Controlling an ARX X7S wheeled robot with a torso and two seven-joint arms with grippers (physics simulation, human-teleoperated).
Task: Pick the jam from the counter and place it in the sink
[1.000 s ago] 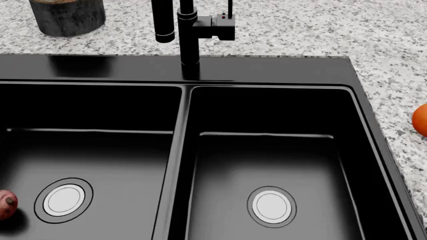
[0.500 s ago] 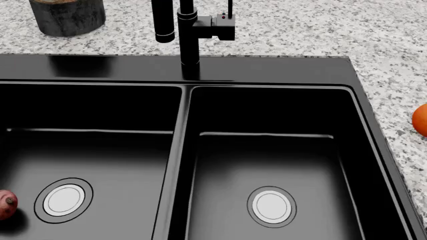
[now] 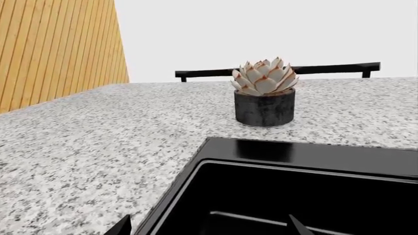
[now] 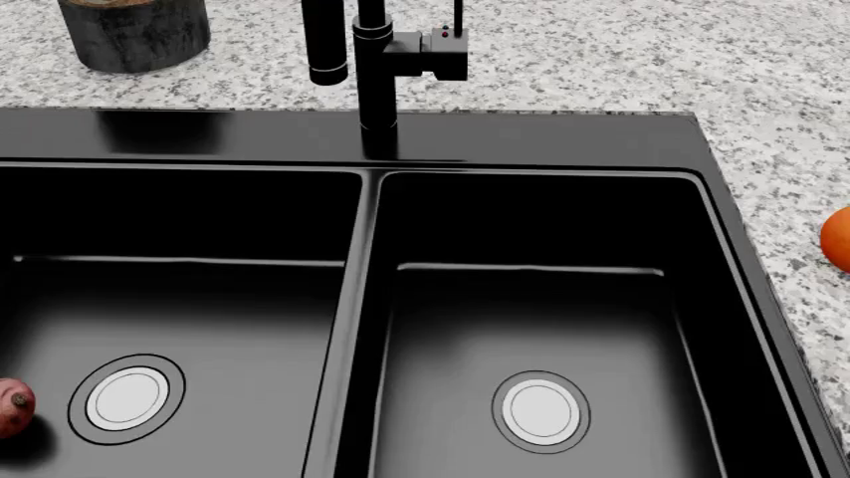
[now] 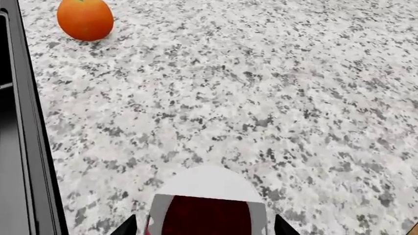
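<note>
In the right wrist view the jam, a dark red jar with a white lid, stands on the speckled granite counter, a short way from the black sink rim. My right gripper is open, with one fingertip on each side of the jar and a small gap at both sides. My left gripper is open and empty above the sink's corner. The head view shows the double-basin sink and the counter. Neither gripper nor the jam shows in the head view.
An orange fruit lies on the counter beyond the jar; it also shows in the head view. A reddish-brown vegetable lies in the left basin. A black tap stands behind the sink. A potted succulent stands at the back left.
</note>
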